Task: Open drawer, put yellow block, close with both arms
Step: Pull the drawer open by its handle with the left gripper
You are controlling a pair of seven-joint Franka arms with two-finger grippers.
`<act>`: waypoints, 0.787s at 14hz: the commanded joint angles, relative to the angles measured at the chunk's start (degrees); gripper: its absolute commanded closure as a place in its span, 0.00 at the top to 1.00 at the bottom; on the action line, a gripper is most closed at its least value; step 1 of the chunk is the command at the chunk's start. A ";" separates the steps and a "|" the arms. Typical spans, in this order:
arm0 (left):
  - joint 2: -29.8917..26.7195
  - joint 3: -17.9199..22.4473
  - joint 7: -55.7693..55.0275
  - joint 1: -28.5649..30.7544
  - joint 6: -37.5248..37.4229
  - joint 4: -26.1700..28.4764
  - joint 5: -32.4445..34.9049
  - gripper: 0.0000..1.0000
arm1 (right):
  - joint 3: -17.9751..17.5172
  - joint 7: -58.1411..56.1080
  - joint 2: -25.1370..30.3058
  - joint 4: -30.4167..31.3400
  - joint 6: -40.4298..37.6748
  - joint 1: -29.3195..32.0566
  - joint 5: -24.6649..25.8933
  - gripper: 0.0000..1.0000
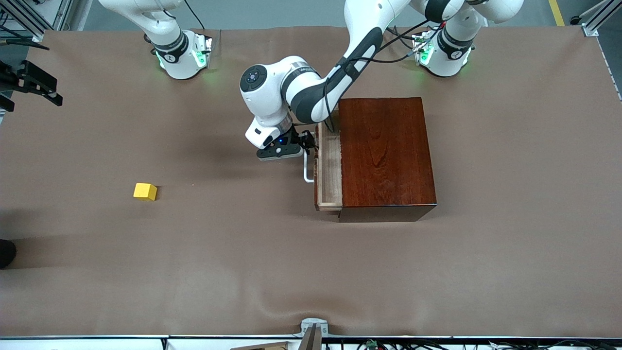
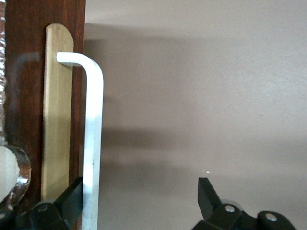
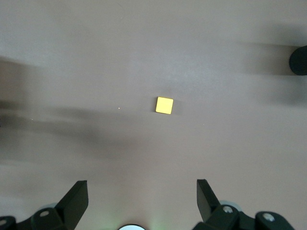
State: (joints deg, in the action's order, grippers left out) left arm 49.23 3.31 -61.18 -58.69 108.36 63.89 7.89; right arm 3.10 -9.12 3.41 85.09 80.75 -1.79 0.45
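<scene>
The dark red-brown box stands mid-table. Its drawer is pulled out a little toward the right arm's end and shows pale wood. My left gripper is open at the white bar handle. In the left wrist view the handle runs just inside one finger, between my open left gripper's fingers. The yellow block lies on the table toward the right arm's end. My right gripper is open and empty, high over the table, with the block far below it.
A brown cloth covers the table. My right gripper juts in at the edge near the right arm's end. A dark round object sits at the same edge, nearer the camera.
</scene>
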 commanded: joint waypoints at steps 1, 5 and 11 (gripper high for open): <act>2.63 -0.14 -1.22 -0.28 1.50 -3.95 -1.39 1.00 | 0.06 -0.46 -0.51 -1.25 -0.86 0.03 -0.36 1.00; 2.72 -0.14 -1.22 -0.28 2.29 -3.95 -1.47 1.00 | 0.07 -0.46 -0.51 -1.25 -0.86 0.12 -0.36 1.00; 3.33 -0.14 -1.22 -0.28 3.78 -4.03 -1.47 1.00 | 0.06 -0.46 -0.51 -1.25 -0.86 0.12 -0.36 1.00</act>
State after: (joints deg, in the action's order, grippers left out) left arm 49.62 3.32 -61.23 -58.69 109.49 63.36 7.38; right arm 3.12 -9.12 3.41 85.09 80.75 -1.79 0.45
